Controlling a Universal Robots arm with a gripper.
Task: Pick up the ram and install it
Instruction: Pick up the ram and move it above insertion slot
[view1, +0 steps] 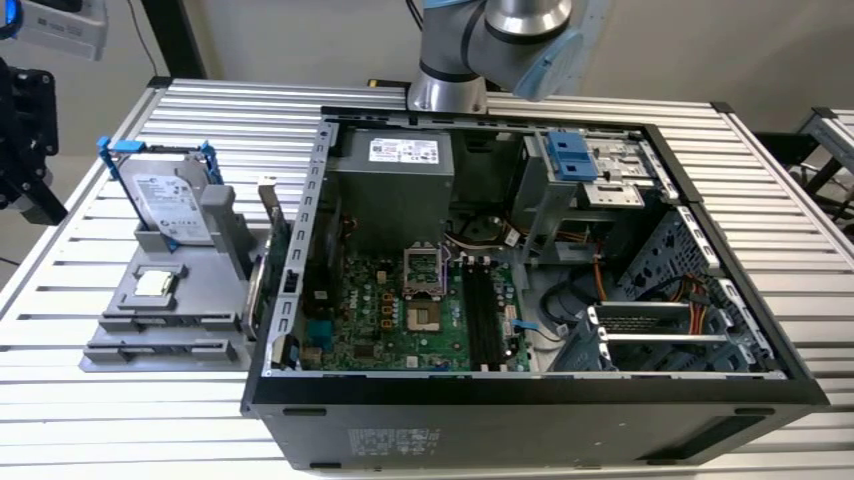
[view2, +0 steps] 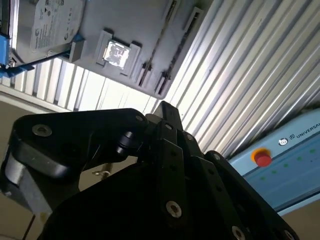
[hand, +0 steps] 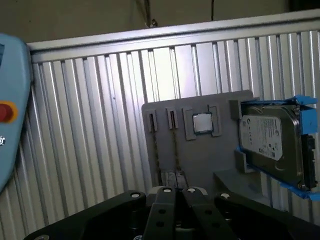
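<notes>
One ram (hand: 176, 150) stands edge-on in a grey holder (hand: 210, 165) beyond the claw (hand: 176, 190), whose grip is unclear.

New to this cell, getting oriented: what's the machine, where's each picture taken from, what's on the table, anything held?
It is one robot arm; the black part at its tip is the end effector. The exterior view looks down on a slatted metal table from off the arm. Both wrist views come from cameras riding on the arm, looking past the end effector. On the table stands an open computer case and, at the exterior view's left, a grey tray with a blue-framed hard drive, a processor chip and what looks like the ram, a thin stick standing on edge. The end effector hangs over the tray; I see nothing held in it.
</notes>
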